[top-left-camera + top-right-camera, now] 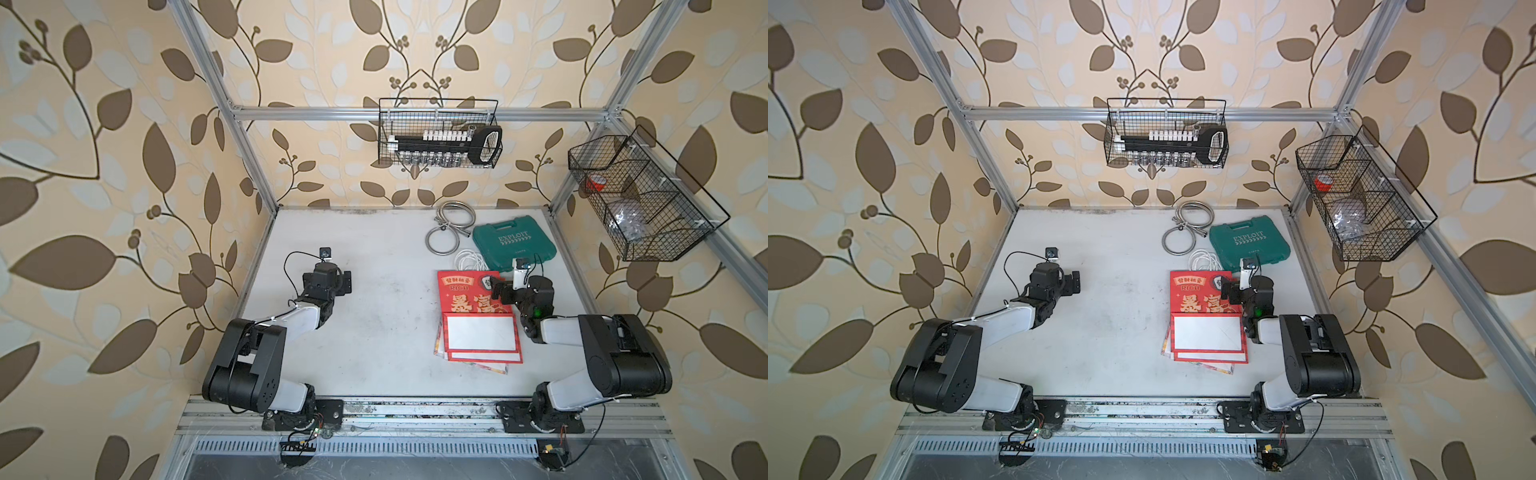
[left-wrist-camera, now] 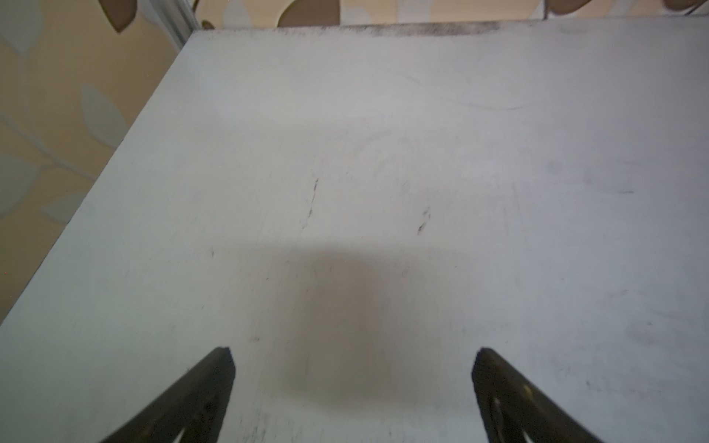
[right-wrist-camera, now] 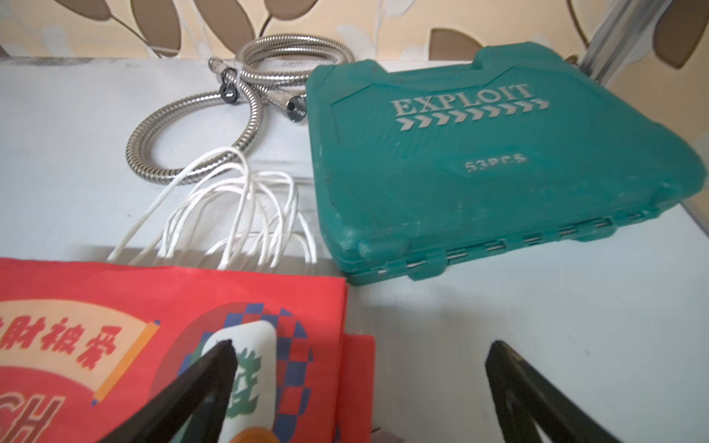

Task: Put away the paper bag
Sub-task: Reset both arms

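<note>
The paper bag [image 1: 461, 293] lies flat atop others near the surface's [image 1: 374, 332] right edge, strings [image 3: 238, 199] beside the tool case [image 3: 479, 153]. The right end effector [image 3: 360, 353], released, straddles its edge; the left end effector [image 2: 353, 353] is released too. Closing may pinch several layers, and the strings could snag the case.

paper bags [image 1: 461, 297]: we see a flat stack with at least three edges showing; exact count unclear
white cord handles [image 3: 248, 180]: many loops, too tangled for us to count
green tool case [image 1: 514, 242]: we count one
metal hose [image 3: 132, 149]: one, coiled
wire baskets: two, back basket [image 1: 386, 137] and side basket [image 1: 660, 245]
socket rack [image 1: 436, 141]: one
red tape roll [image 1: 597, 183]: one
robot arms: we count two, left arm [image 1: 249, 357] and right arm [image 1: 615, 353]
</note>
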